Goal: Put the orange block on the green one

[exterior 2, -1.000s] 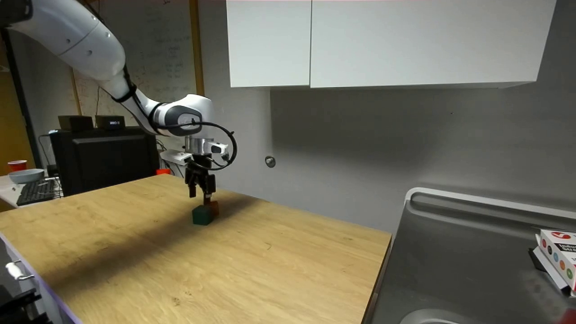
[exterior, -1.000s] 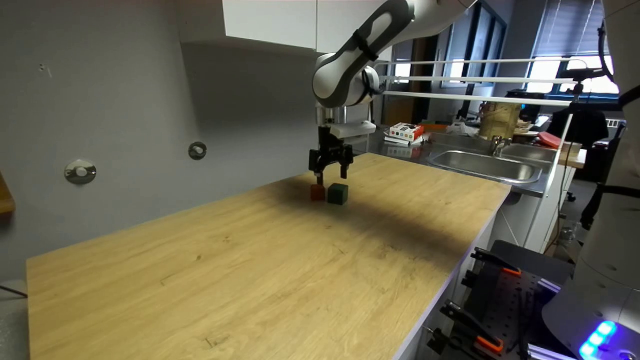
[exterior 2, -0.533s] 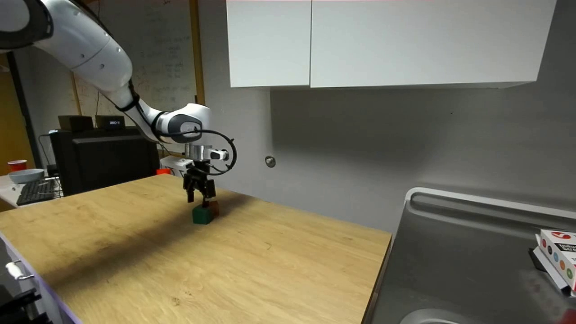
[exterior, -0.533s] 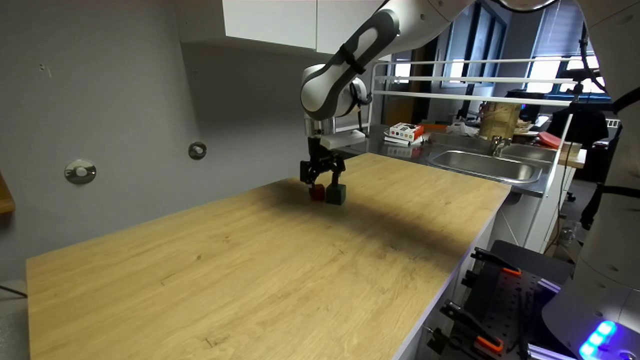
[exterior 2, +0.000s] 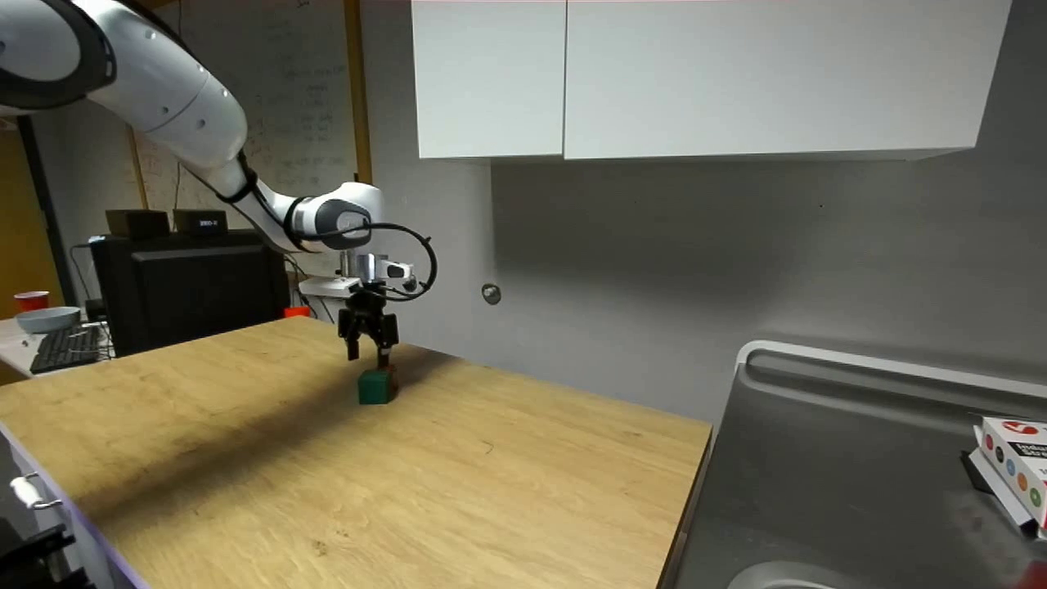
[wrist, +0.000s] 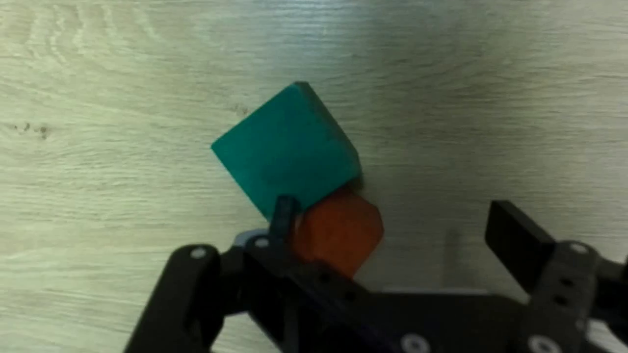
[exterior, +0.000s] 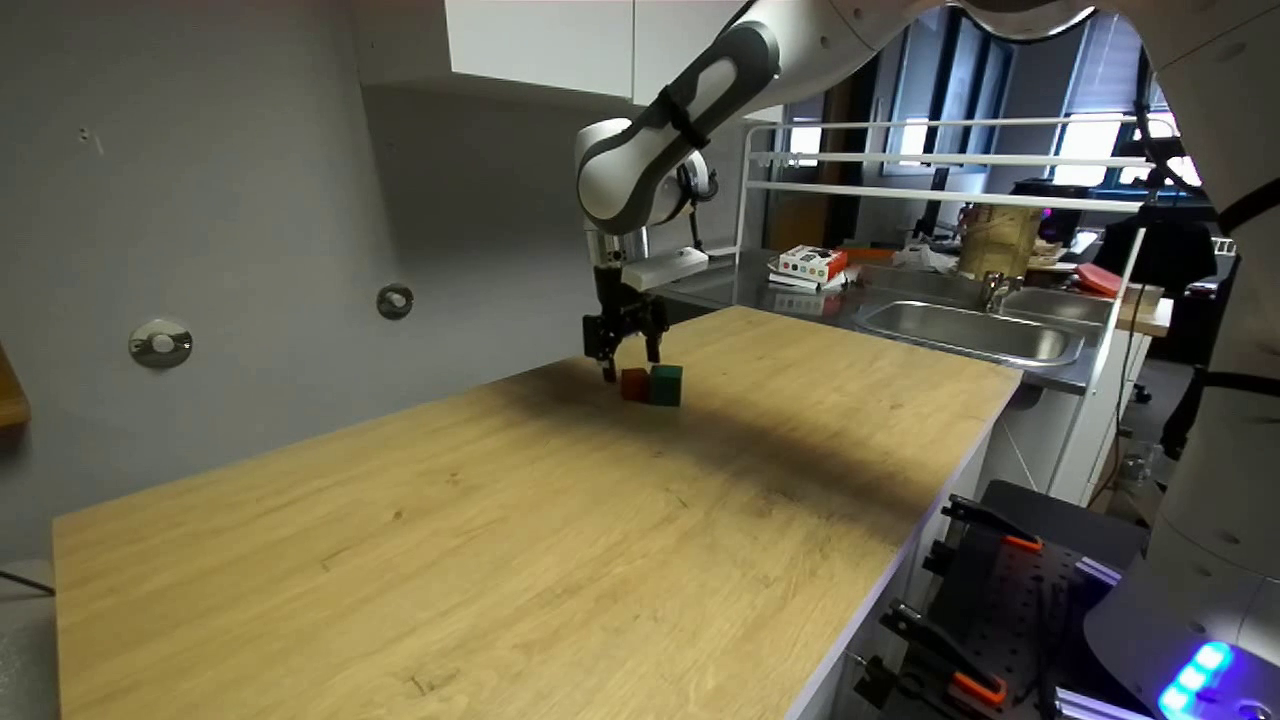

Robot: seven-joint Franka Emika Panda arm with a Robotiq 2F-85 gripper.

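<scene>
The orange block [exterior: 634,384] sits on the wooden table beside the green block [exterior: 665,385]. In the wrist view the orange block [wrist: 343,230] appears to touch an edge of the green block [wrist: 289,152]. In an exterior view the green block [exterior 2: 375,388] hides most of the orange block [exterior 2: 393,379]. My gripper [exterior: 631,368] is open and empty, just above the blocks; it also shows in an exterior view [exterior 2: 368,360]. In the wrist view the gripper's [wrist: 392,206] left finger overlaps the orange block's left part and the green block's lower corner; its right finger is over bare table.
The wooden table [exterior: 520,520] runs along the grey wall [exterior: 250,250] close behind the blocks. A white cabinet [exterior 2: 695,82] hangs above. A metal sink [exterior: 970,330] and a small box [exterior: 812,263] are beyond the table's end. A black monitor [exterior 2: 196,294] stands behind the table.
My gripper dipped to the blocks, then rose slightly, moving left in an exterior view and staying open. The green block has shifted and turned slightly, closing the gap to the orange block.
</scene>
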